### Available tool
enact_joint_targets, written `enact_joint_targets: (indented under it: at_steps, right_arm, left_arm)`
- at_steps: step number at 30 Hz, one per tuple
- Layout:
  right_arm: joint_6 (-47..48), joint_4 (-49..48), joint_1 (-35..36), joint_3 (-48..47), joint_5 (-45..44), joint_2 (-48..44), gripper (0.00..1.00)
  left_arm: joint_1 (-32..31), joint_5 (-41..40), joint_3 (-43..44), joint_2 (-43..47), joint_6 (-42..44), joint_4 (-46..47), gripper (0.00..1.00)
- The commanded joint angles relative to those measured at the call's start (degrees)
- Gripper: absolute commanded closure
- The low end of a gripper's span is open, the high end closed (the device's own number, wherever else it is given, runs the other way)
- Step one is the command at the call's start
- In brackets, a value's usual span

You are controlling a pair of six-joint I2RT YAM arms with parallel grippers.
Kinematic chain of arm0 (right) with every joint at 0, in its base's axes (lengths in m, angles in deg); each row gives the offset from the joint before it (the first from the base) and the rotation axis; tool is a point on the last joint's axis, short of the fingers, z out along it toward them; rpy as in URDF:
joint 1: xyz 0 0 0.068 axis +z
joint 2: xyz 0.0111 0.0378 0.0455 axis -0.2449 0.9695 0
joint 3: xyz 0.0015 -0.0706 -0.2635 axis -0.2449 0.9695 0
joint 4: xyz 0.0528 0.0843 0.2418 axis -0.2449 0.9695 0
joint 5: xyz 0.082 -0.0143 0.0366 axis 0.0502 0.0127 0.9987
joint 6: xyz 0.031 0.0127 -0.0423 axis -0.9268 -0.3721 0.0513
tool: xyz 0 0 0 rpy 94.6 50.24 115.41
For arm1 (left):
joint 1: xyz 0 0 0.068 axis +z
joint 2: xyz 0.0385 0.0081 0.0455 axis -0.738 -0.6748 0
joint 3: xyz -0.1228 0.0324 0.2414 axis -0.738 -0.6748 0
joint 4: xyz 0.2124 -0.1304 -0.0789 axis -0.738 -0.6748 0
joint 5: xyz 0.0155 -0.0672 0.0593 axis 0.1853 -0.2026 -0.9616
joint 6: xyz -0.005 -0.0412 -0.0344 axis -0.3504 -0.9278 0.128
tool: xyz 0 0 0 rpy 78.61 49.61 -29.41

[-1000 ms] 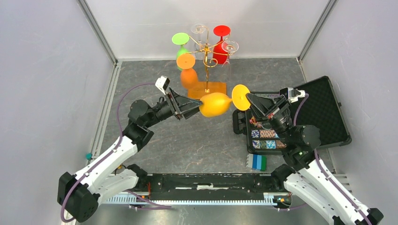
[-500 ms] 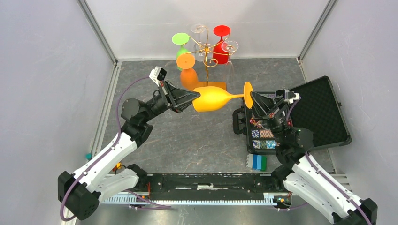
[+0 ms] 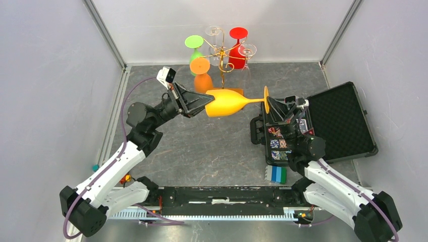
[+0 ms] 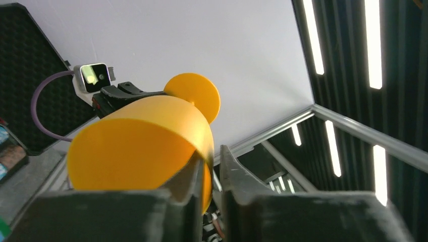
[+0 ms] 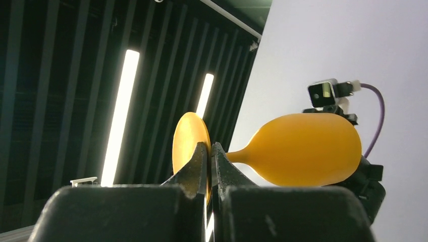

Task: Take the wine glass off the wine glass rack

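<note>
A yellow wine glass [image 3: 229, 102] lies level in the air between my two grippers, in front of the rack. My left gripper [image 3: 206, 102] is shut on the bowl's rim, one finger inside the bowl [image 4: 146, 146] and one outside, as the left wrist view [image 4: 211, 156] shows. My right gripper [image 3: 267, 103] is shut on the edge of the round foot [image 5: 186, 136], seen in the right wrist view [image 5: 209, 147]. The gold wine glass rack [image 3: 222, 65] stands behind on its orange-brown base [image 3: 237, 92]. It holds a green [image 3: 194, 43], an orange [image 3: 202, 75], a red [image 3: 237, 45] and two clear glasses [image 3: 247, 50].
An open black case [image 3: 343, 116] lies at the right, with patterned items in its near half [image 3: 280, 146]. A blue and green block [image 3: 277, 174] sits near the right arm's base. Grey walls and metal rails close in the table.
The yellow glass has turned from tilted to level and moved a little towards the rack. Both arms moved with it, and my right gripper kept its hold while my left one closed on the bowl.
</note>
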Motion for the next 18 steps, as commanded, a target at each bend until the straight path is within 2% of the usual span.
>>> enact_joint_targets:
  at_steps: [1, 4, 6, 8, 9, 10, 14, 15, 18]
  right_arm:
    - [1.5, 3.1, 0.4, -1.4, 4.6, 2.3, 1.0]
    - [2.1, 3.8, 0.4, -1.4, 3.8, 2.0, 1.0]
    - [2.3, 4.2, 0.5, -1.4, 3.6, 2.1, 1.0]
    - [2.8, 4.6, 0.5, -1.6, 3.4, 2.2, 1.0]
    - [3.1, 5.0, 0.4, -1.5, 3.4, 2.1, 1.0]
    - [3.5, 5.8, 0.5, -1.6, 3.2, 1.9, 1.0]
    - [6.1, 8.8, 0.4, -1.5, 1.5, 0.5, 1.0]
    - [6.7, 9.6, 0.5, -1.4, 1.2, 0.0, 0.98]
    - [10.5, 13.5, 0.4, -1.9, 0.4, -1.2, 0.76]
  left_arm:
    - [-0.7, 2.6, 3.2, 1.5, 5.6, -1.0, 0.71]
    - [-0.7, 3.3, 3.7, 1.1, 5.7, -1.0, 0.63]
    - [-0.7, 4.4, 4.4, 0.6, 6.1, -1.3, 0.63]
    - [-0.7, 5.4, 5.1, -0.1, 6.6, -1.5, 0.75]
    - [-0.7, 5.7, 5.4, -0.2, 6.8, -1.8, 0.87]
    - [-0.7, 5.8, 5.6, -0.3, 7.2, -2.1, 0.95]
    - [-0.6, 5.3, 5.6, 0.8, 9.9, -4.7, 0.98]
    - [-0.7, 4.8, 5.6, 1.4, 10.6, -5.7, 0.98]
    - [-0.6, 3.6, 7.1, 2.7, 15.7, -11.4, 0.98]
